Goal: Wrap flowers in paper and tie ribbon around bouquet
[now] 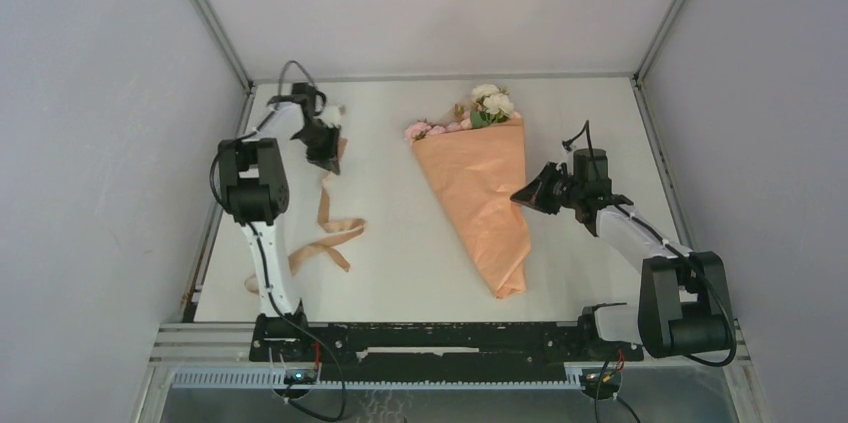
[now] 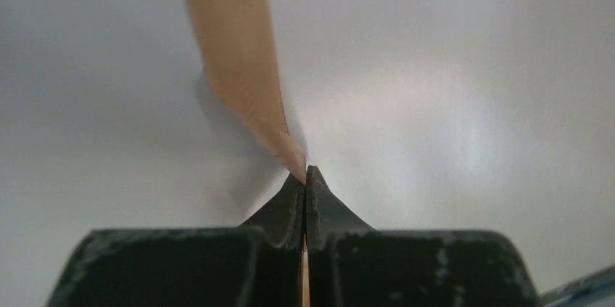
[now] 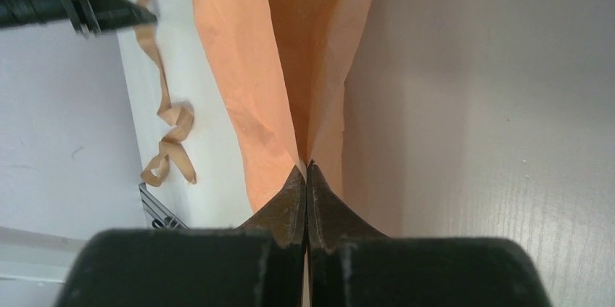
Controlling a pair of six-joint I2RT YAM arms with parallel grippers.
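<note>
The white table point(image 1: 420, 283) carries everything. In the middle lies the bouquet point(image 1: 480, 193), a cone of orange-tan paper point(image 3: 239, 67) with its point toward the arms' bases and its wide mouth at the far side. There the flowers point(image 1: 488, 103), cream-white and pink roses with some green leaf, peep out. So the wrapping looks done, as far as I can judge from here.

To the left, well apart from the cone, the ribbon point(image 1: 335, 233) trails in loose curls across the tabletop. One end lies near the left arm's base and the other rises to the left gripper point(image 1: 325, 151). That gripper's jaws are closed with the ribbon pinched between the tips, plain in its wrist view. The right gripper point(image 1: 524, 195) sits at the cone's right edge, jaws closed on a fold of the paper, holding it steady.

What's left is the tying: no ribbon lies around the bouquet yet.
</note>
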